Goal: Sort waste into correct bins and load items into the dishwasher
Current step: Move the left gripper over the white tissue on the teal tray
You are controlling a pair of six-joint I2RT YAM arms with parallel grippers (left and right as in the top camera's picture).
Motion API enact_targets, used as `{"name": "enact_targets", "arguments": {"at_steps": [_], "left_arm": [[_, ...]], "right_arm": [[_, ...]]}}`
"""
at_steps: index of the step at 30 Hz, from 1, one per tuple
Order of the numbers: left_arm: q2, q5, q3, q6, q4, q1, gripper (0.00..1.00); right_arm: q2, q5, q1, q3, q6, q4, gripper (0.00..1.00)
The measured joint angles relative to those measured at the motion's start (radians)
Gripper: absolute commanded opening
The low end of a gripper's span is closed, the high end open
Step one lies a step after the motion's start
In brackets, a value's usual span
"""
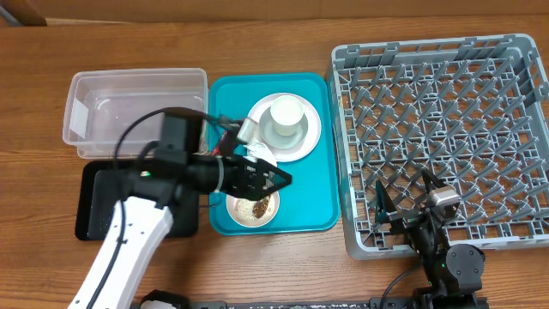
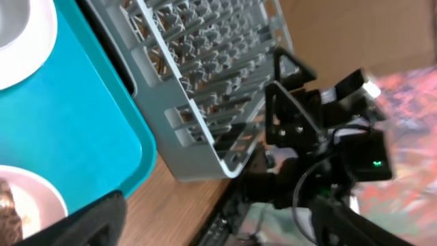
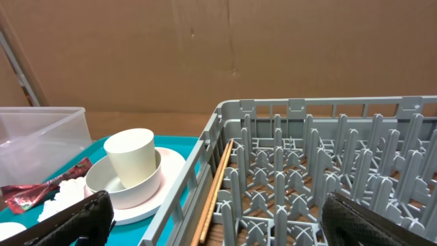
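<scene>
On the teal tray, the pale cup stands in a bowl on the round plate. A small white dish of rice and brown scraps sits at the tray's front. My left gripper hovers high above the tray, open, with nothing between its fingers. The red wrapper and white napkin lie left of the plate. My right gripper stands open over the front-left corner of the grey dish rack, empty.
The clear tub is at the back left and the black tray is in front of it, partly under my left arm. A thin wooden stick lies along the rack's left inner wall.
</scene>
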State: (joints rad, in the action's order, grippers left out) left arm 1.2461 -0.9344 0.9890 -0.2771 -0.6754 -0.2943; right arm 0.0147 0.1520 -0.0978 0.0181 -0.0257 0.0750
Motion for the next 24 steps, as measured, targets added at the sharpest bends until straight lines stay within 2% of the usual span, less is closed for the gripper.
{"name": "enact_targets", "arguments": {"at_steps": [5,9,12,16,24], "left_arm": [[0.014,0.166,0.000,-0.069,0.091,-0.134,0.58],[0.018,0.375,0.000,-0.105,0.116,-0.221,0.52],[0.025,0.570,0.000,-0.117,0.116,-0.279,0.43],[0.051,0.735,0.000,-0.133,0.116,-0.311,0.43],[0.164,0.928,0.000,-0.176,0.117,-0.314,0.54]], "right_arm": [[0.000,0.000,0.000,0.000,0.000,0.000,1.00],[0.000,0.000,0.000,0.000,0.000,0.000,1.00],[0.000,0.000,0.000,0.000,0.000,-0.001,1.00],[0.000,0.000,0.000,0.000,0.000,0.000,1.00],[0.000,0.000,0.000,0.000,0.000,0.000,1.00]]}}
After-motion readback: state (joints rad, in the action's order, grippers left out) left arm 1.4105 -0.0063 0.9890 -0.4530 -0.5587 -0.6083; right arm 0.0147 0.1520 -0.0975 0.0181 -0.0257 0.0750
